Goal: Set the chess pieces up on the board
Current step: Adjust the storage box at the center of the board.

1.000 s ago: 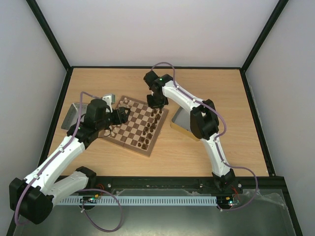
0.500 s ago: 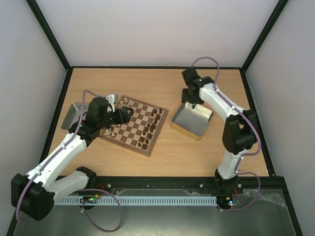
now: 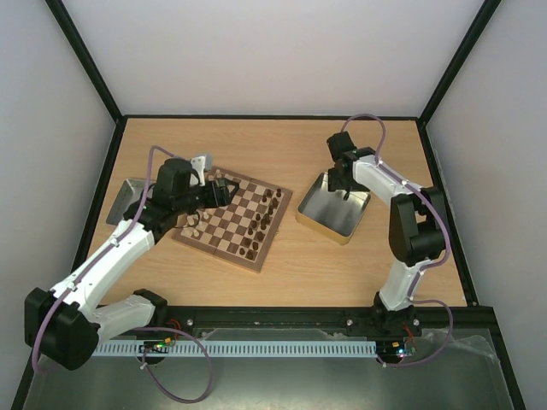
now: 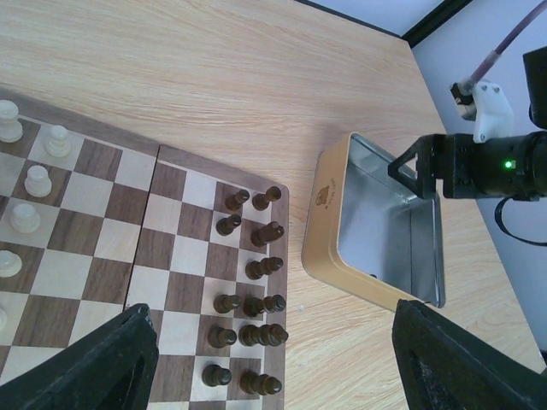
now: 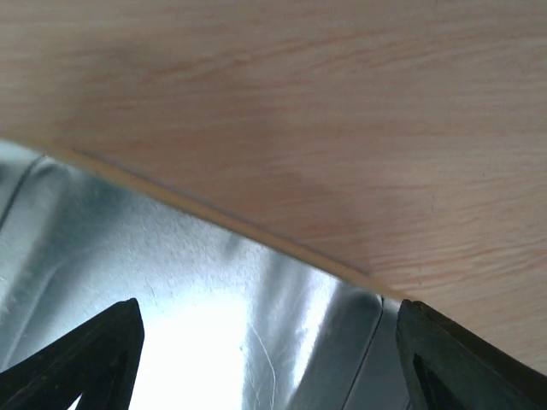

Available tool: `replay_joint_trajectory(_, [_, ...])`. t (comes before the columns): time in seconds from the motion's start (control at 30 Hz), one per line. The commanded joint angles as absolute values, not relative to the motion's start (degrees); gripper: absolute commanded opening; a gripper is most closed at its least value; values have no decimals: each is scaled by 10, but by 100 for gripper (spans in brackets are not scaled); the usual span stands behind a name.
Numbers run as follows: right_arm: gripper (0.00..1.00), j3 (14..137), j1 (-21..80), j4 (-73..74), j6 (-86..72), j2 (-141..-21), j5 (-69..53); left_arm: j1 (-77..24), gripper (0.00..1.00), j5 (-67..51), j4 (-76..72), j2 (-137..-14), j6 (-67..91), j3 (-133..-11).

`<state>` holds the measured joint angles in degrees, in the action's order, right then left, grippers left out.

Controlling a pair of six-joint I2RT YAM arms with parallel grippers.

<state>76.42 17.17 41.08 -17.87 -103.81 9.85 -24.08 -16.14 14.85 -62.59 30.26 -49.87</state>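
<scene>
The board [image 3: 226,227] lies left of centre, turned at an angle. Dark chess pieces [image 4: 252,299] stand in two ranks along its right edge, and pale chess pieces [image 4: 34,181] stand along its left side. My left gripper [image 3: 224,190] hovers over the board's far left corner. In the left wrist view the left gripper [image 4: 273,376] is open with nothing between its fingers [image 4: 102,367]. My right gripper [image 3: 344,190] hangs over the far end of the metal tin [image 3: 320,226]. In its own view the right gripper [image 5: 269,367] is open and empty, close above the tin's shiny floor [image 5: 128,248].
A grey tray [image 3: 122,202] sits on the table left of the board, partly behind my left arm. The tin [image 4: 329,213] lies just right of the board with a strip of bare wood between them. Black frame rails border the table.
My right arm swung from the board's right edge over to the tin and its jaws opened wide. My left gripper shifted slightly toward the board's far corner.
</scene>
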Motion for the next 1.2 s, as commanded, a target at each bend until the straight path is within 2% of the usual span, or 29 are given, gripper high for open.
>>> replay_joint_trajectory(0.0, [79, 790, 164, 367, -149, -1042, 99, -239, 77, -175, 145, -632, 310, -515])
replay_joint_trajectory(0.07, [76, 796, 153, 360, -139, -1059, 72, -239, 77, -179, 143, -636, 313, -516])
replay_joint_trajectory(0.17, [64, 823, 126, 374, -129, -1099, 26, -239, 77, -186, 137, -642, 317, -517])
replay_joint_trajectory(0.37, [54, 827, 118, 378, -107, -1137, -4, -239, 76, -211, 119, -662, 327, -519])
replay_joint_trajectory(0.53, [33, 816, 117, 386, -139, -1138, 37, -239, 76, -220, 119, -671, 331, -525])
replay_joint_trajectory(0.9, [18, 705, 117, 384, -237, -1031, 147, -239, 76, -227, 119, -670, 336, -525])
replay_joint_trajectory(1.17, [8, 592, 117, 357, -340, -946, 111, -241, 76, -229, 116, -669, 342, -523])
